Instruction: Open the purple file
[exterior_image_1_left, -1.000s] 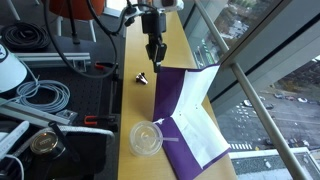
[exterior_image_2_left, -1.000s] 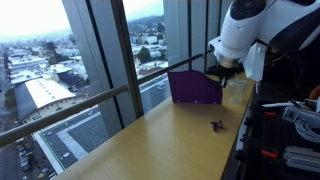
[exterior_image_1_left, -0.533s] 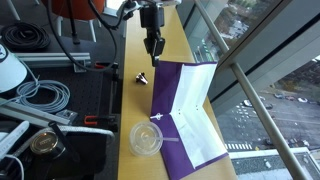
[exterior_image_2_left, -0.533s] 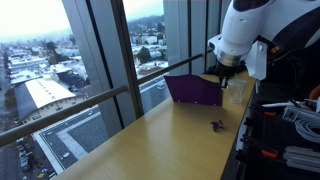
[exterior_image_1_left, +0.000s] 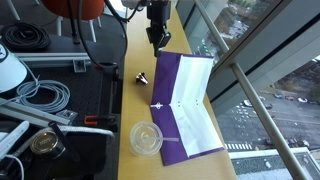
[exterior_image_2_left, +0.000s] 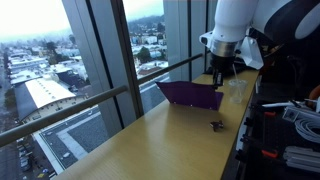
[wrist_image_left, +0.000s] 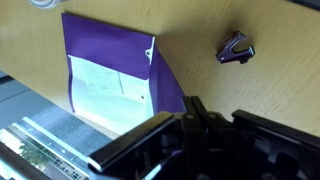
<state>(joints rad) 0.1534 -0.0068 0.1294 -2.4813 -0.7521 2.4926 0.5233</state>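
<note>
The purple file lies spread open on the wooden table by the window. Its far leaf still slopes up in an exterior view. In the wrist view the purple file shows a pale sheet inside. My gripper hangs above the file's far end, its fingertips at the corner of the raised leaf. It also shows in an exterior view. In the wrist view its fingers are pressed together with nothing visibly between them.
A small black staple remover lies on the table beside the file, also in the wrist view. A clear round plastic cup sits by the file's near end. Window glass and railing run along the table's edge. Cables lie on the other side.
The file's raised leaf has tilted lower but is still up, leaving the file open. My gripper has moved along with it.
</note>
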